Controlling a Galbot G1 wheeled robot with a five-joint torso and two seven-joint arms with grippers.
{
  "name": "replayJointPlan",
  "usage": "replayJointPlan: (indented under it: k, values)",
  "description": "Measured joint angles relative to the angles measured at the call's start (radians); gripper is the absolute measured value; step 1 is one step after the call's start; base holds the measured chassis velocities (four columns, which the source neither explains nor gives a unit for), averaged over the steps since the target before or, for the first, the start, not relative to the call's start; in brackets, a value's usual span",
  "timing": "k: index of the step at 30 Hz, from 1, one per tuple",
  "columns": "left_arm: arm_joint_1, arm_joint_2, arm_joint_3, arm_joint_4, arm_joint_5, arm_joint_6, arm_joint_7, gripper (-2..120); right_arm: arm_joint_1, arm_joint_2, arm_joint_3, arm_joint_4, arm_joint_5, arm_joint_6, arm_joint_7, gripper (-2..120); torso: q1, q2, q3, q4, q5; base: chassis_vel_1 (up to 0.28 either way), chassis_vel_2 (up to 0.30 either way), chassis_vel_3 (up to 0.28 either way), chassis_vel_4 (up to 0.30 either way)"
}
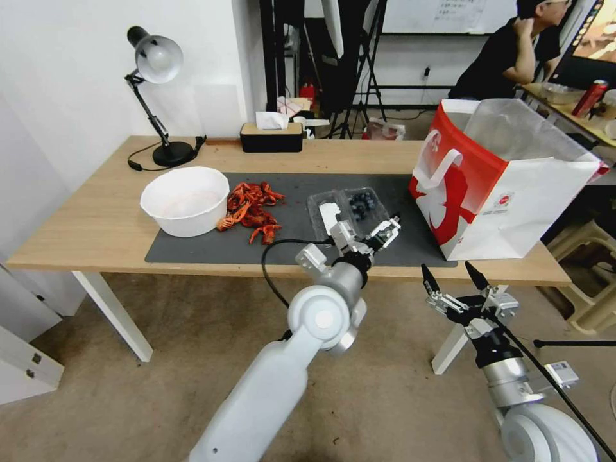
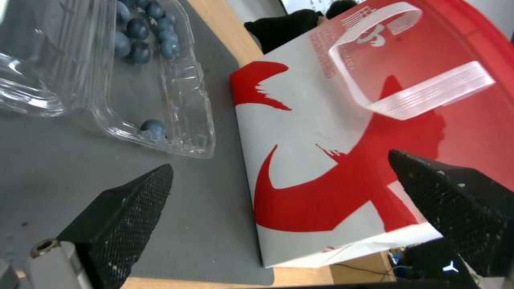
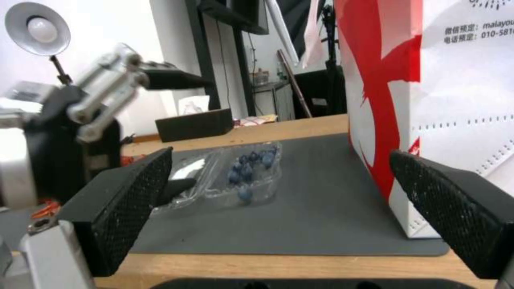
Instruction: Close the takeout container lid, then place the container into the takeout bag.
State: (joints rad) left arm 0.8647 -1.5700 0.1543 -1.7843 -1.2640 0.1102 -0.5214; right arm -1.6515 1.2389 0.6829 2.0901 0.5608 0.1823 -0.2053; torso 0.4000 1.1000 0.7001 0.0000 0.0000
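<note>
While the left gripper [image 1: 371, 236] hovers wide open and empty, the clear ribbed-plastic takeout container [image 1: 350, 210] of blueberries lies open just beyond its fingertips, beside the glossy red-and-white takeout bag [image 1: 497, 186].

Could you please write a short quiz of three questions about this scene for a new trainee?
1. True or false: the lid of the small clear plastic takeout container is open.
2. Which gripper is over the dark grey mat near the container? A. left gripper B. right gripper
3. Fill in: the red-and-white paper takeout bag stands on the container's ____ side.

Key: 1 true. 2 A. 3 right.
</note>
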Motion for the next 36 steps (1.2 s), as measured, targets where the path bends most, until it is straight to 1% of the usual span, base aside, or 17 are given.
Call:
replayJointPlan:
  k: [4,10,18,30,36]
  values:
    - [-0.013,-0.025,-0.002,0.038,0.011,-0.005,-0.014,100,-0.001,0.0,0.003,0.003,0.001,-0.001,0.0,100,0.0,0.0,0.0,0.0,0.0,0.0,0.0,0.0,0.0]
    - [-0.019,-0.026,-0.004,0.057,0.014,-0.01,-0.025,100,0.0,-0.002,0.006,0.003,0.004,-0.001,0.001,100,0.0,0.0,0.0,0.0,0.0,0.0,0.0,0.0,0.0]
    - [-0.034,-0.02,-0.027,0.085,0.008,-0.014,-0.055,100,0.005,-0.001,0.004,0.0,0.004,-0.002,0.002,100,0.0,0.0,0.0,-0.0001,0.0,0.0,0.0,0.0,0.0]
    - [-0.031,-0.01,-0.052,0.088,-0.009,-0.009,-0.081,100,0.019,-0.009,-0.005,-0.005,0.005,-0.008,0.004,100,0.0,0.0,0.0,0.0,0.0,0.0,0.0,0.0,0.0]
    - [-0.03,-0.006,-0.055,0.079,-0.022,-0.005,-0.111,100,0.027,-0.01,-0.014,-0.007,0.003,-0.012,0.009,100,0.0,0.0,0.0,0.0,0.0,0.0,0.0,0.0,0.0]
